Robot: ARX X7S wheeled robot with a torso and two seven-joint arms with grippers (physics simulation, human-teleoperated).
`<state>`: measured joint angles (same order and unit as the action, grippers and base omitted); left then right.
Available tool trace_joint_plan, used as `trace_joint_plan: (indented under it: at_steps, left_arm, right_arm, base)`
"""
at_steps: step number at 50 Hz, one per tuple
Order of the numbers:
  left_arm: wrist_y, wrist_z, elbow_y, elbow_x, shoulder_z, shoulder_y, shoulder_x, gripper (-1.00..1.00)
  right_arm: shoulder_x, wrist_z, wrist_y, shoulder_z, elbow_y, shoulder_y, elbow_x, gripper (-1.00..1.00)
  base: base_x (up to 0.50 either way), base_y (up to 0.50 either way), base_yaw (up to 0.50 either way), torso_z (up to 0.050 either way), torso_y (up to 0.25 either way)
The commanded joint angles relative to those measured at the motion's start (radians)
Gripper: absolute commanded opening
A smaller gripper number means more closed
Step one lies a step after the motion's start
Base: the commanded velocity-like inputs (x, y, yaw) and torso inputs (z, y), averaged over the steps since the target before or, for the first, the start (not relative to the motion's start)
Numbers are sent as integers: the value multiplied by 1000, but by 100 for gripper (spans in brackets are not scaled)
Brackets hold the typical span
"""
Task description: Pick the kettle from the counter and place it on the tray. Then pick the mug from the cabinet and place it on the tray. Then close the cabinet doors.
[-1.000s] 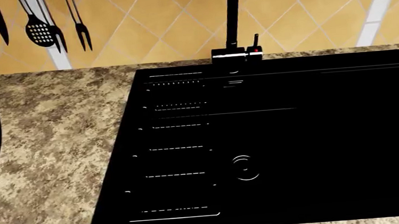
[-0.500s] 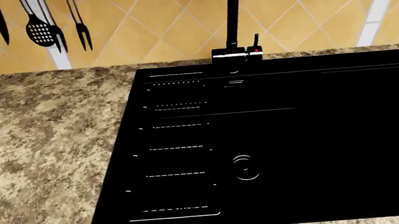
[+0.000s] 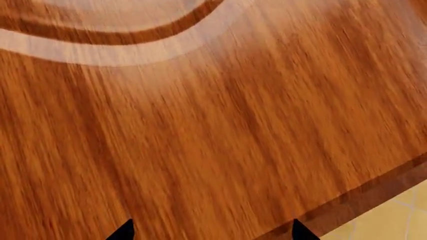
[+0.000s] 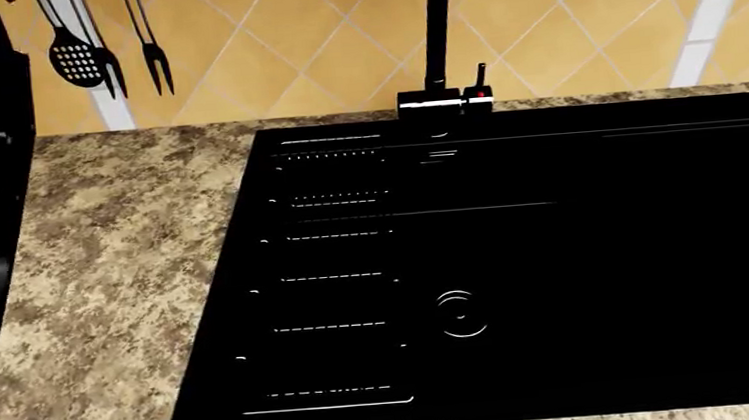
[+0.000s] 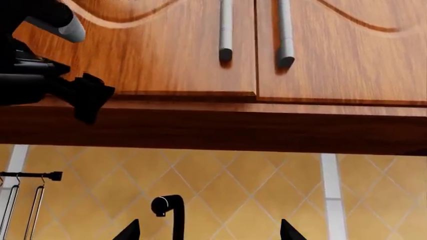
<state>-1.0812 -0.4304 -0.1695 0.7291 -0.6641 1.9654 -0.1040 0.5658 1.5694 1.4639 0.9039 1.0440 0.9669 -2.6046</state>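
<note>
Searching the views, I find no kettle, tray or mug. The mug would be light, rigid, chippable; take its handle or rim. Both grippers' tips stand apart, holding nothing. Ahead of the left gripper (image 3: 210,231) lies a wooden cabinet door (image 3: 200,125); beyond the right gripper (image 5: 209,231), two door handles (image 5: 225,30) and a faucet (image 5: 170,212) below.

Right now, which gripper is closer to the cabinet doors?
Left. The left gripper sits up against the left cabinet door; the right gripper hangs back below, viewing both door handles.
</note>
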Motion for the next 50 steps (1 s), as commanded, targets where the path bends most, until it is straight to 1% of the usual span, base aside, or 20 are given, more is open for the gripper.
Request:
trace_joint_plan:
  at_steps: [1,10,15,20,24,28,32,42,50]
  left_arm:
    - [39,54,-251,127,-137,-109,12,100]
    - [51,58,-275,123,-146,-112,16,100]
    - [62,54,-257,146,-109,-95,8,100]
    - [111,38,-215,202,7,-50,-9,100]
    - [117,9,-153,266,106,6,-29,100]
    - [76,-49,-68,356,208,64,-59,100]
    - [30,-102,-2,432,275,91,-90,100]
    - [-54,-206,158,566,352,51,-156,100]
    - [-111,-300,263,688,404,27,-188,100]
  right_arm:
    - [-16,1,16,12,3,-10,1,100]
    - [-28,1,31,26,3,-19,-6,100]
    - [-32,0,31,24,3,-19,-1,100]
    - [-22,1,24,26,3,-16,-6,100]
    - [-16,1,17,20,3,-11,-3,100]
    - [-7,1,7,12,3,-4,-3,100]
    - [2,1,-2,0,3,6,0,100]
    - [18,1,-23,-36,3,31,16,100]
    - [14,1,-26,-54,3,38,34,100]
  base:
    - [0,0,0,0,0]
    - [1,0,0,0,0]
    - [6,0,0,0,0]
    - [5,-1,-3,0,0]
    - [14,-3,-5,0,0]
    - [6,-1,-4,0,0]
    - [0,0,0,0,0]
    - [0,0,0,0,0]
    - [0,0,0,0,0]
